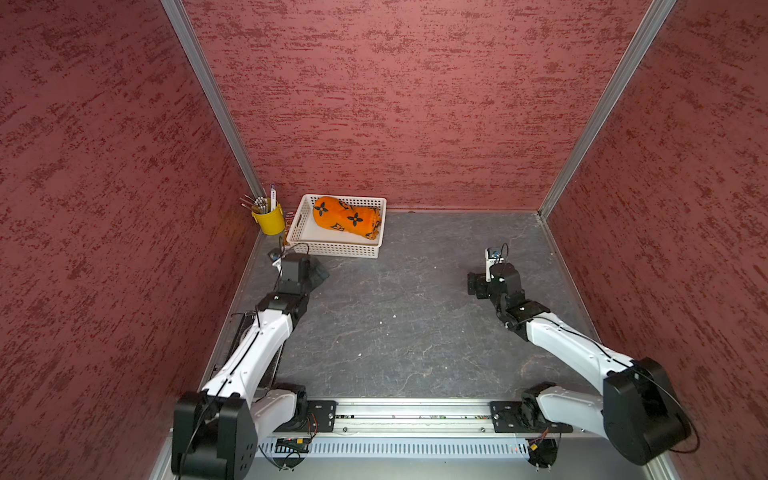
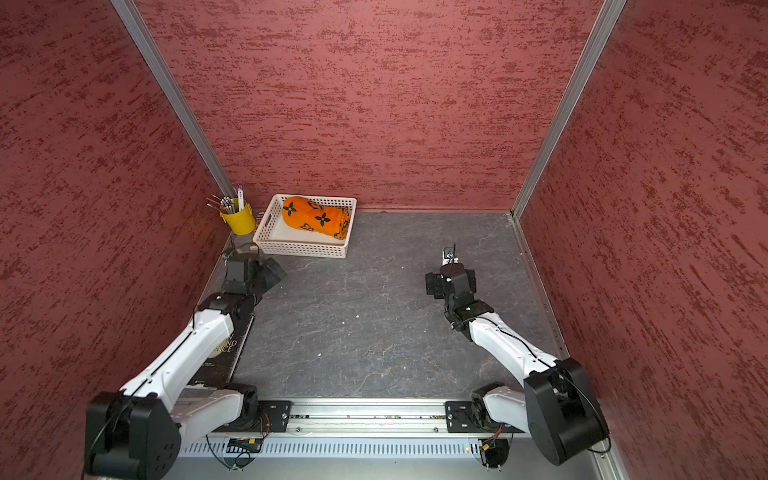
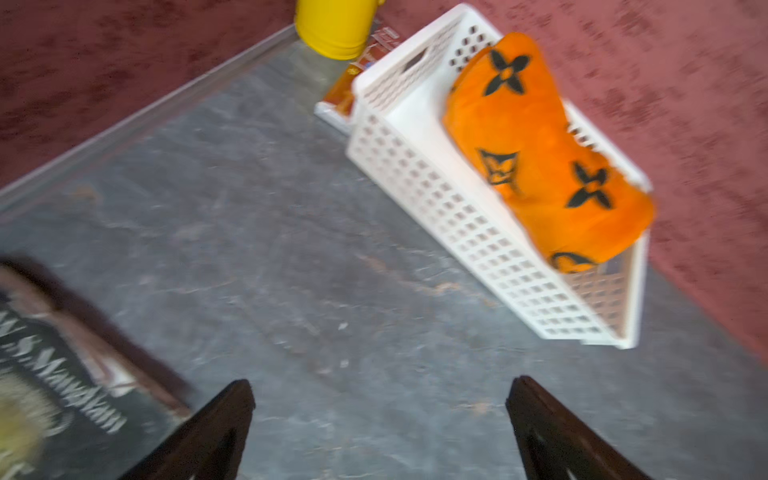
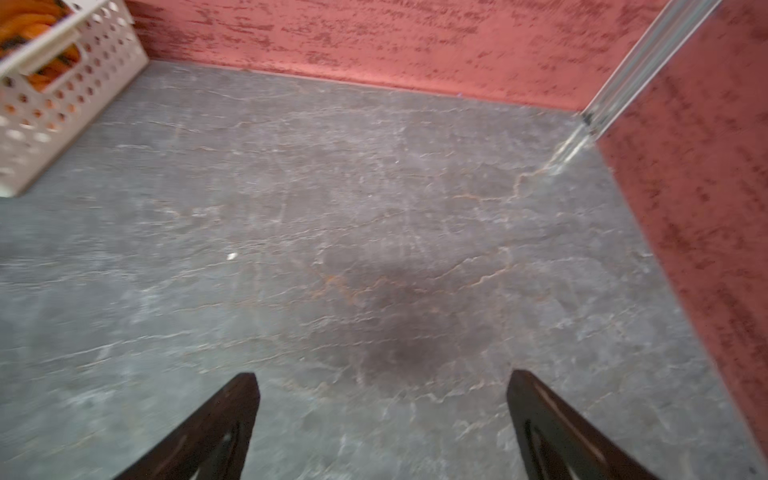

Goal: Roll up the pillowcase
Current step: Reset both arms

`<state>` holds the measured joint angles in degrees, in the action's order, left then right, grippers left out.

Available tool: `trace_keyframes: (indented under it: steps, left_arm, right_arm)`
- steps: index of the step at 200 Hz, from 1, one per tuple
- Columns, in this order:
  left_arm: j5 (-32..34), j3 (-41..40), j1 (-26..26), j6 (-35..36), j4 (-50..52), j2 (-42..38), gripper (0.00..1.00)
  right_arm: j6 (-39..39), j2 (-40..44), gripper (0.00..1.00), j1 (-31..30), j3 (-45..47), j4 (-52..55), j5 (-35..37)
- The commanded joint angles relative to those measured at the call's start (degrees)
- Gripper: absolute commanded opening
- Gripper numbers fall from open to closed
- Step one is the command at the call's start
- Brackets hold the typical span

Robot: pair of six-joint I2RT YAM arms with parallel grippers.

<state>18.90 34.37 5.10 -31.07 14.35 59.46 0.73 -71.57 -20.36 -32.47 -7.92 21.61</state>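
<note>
The pillowcase (image 1: 347, 217) (image 2: 316, 218) is a bright orange roll with black flower prints. It lies in the white basket (image 1: 332, 249) (image 2: 299, 248) at the back left of the grey table. The left wrist view shows the roll (image 3: 540, 145) resting against the far wall of the basket (image 3: 436, 199). My left gripper (image 3: 380, 390) is open over bare table just in front of the basket, with nothing between its fingers. My right gripper (image 4: 382, 386) is open over the bare right side of the table, well away from the basket (image 4: 62, 95).
A yellow cup (image 1: 269, 220) of pens stands in the back left corner, with a small packet (image 3: 353, 83) between it and the basket. A dark book (image 2: 226, 353) lies under my left arm along the left wall. Red walls close in three sides.
</note>
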Motion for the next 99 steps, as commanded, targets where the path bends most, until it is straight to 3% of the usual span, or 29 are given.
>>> trace_keyframes:
  steps: [1,19,45,70,99]
  left_arm:
    - [8.45,-9.48,-2.3,14.79,-17.87,-5.11,1.0]
    - [6.23,-13.07,-5.73,18.14,-26.77,-3.88,1.0]
    - [2.49,-10.45,-9.34,18.65,-27.62,4.98,1.0]
    - [-3.53,-11.76,-12.02,19.92,-40.55,12.73,1.0]
    - [-8.31,-7.98,-12.93,19.28,-46.22,20.14,1.0]
  right_arm:
    - [-7.51,-5.09,0.99,0.9,3.14,-21.93,7.43]
    - [-9.92,-11.1,0.99,1.95,2.36,-27.25,7.93]
    - [-14.59,-20.1,0.99,2.85,1.21,-36.74,9.67]
    - [-12.93,-19.92,0.99,4.37,-1.15,-30.46,6.03]
    - [-11.1,-16.81,0.98,7.45,1.15,-29.85,-3.15]
